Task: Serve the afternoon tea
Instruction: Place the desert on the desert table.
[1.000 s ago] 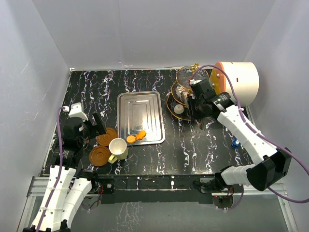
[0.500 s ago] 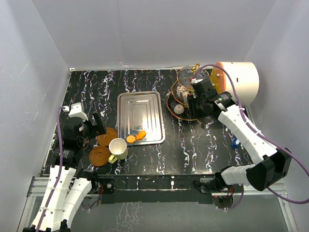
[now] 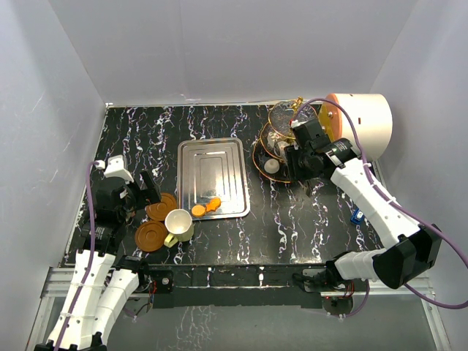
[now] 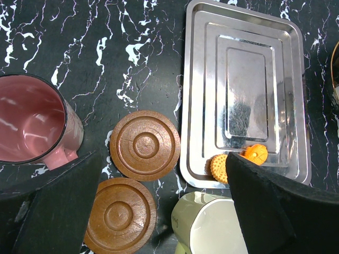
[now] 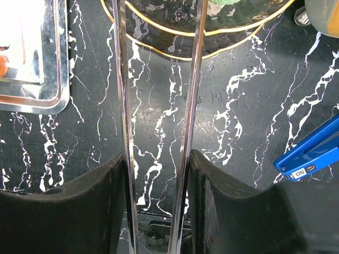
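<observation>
Top external: your right arm (image 3: 351, 179) is at the glass stand (image 3: 281, 142) on the counter's (image 3: 292, 219) right, a white cake (image 3: 271, 166) on it. Left wrist: left jaws hang wide apart over two saucers (image 4: 145, 145), pink cup (image 4: 29, 119) and cream cup (image 4: 212, 227) alongside for pairing. Right wrist: right jaws clamp tongs (image 5: 186, 106) aimed at the stand, likely to spare soft cakes.

Free black tabletop (image 3: 292, 219) right of steel tray (image 3: 212, 164), with only a small blue object (image 3: 356, 216) near the far right. Crowded on the left: two saucers (image 3: 161, 206), cream cup (image 3: 179, 223) and maroon cup (image 4: 32, 121), close beside the tray. Stand (image 3: 281, 139) hemmed in by white cylinder (image 3: 362, 124) and right gripper (image 5: 157, 169) clamping tongs (image 5: 123, 79).
</observation>
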You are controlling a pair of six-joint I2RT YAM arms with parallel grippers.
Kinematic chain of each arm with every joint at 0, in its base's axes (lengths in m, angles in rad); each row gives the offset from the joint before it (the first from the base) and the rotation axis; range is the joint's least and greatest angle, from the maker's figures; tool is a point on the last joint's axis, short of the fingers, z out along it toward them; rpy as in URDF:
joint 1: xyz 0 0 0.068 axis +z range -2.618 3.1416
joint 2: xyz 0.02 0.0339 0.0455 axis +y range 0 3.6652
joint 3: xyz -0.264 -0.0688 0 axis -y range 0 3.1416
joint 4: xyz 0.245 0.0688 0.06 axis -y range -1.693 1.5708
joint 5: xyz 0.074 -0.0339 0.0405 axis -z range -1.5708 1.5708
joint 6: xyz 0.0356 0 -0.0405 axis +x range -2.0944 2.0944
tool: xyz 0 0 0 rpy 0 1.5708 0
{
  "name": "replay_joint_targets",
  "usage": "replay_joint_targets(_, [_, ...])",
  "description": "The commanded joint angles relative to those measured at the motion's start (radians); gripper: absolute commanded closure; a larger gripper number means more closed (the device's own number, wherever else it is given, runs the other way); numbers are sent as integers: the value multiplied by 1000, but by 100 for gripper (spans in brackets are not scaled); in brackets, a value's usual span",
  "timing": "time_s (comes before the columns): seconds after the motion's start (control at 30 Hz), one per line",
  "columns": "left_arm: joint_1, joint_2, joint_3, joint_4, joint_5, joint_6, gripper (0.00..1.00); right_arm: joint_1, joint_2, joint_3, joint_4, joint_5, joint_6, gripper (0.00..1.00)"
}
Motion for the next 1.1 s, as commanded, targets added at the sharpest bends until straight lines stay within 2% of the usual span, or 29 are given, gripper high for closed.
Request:
replay_joint_targets(0.0, [-1,1,24,8,10,10,1,-8,-28,62,-2,34,8,57])
replay_joint_targets(0.47, [-2,6,24,8,11,10,1,-7,-35,121,-9,13,2,60])
replay_joint_targets(0.8, [-2,7,23,8,13,10,1,-7,-36,76,-9,38,5,69])
replay_joint_targets(1.07, [-3,8,23,8,13,10,1,-7,-32,19,-10,16,35,71])
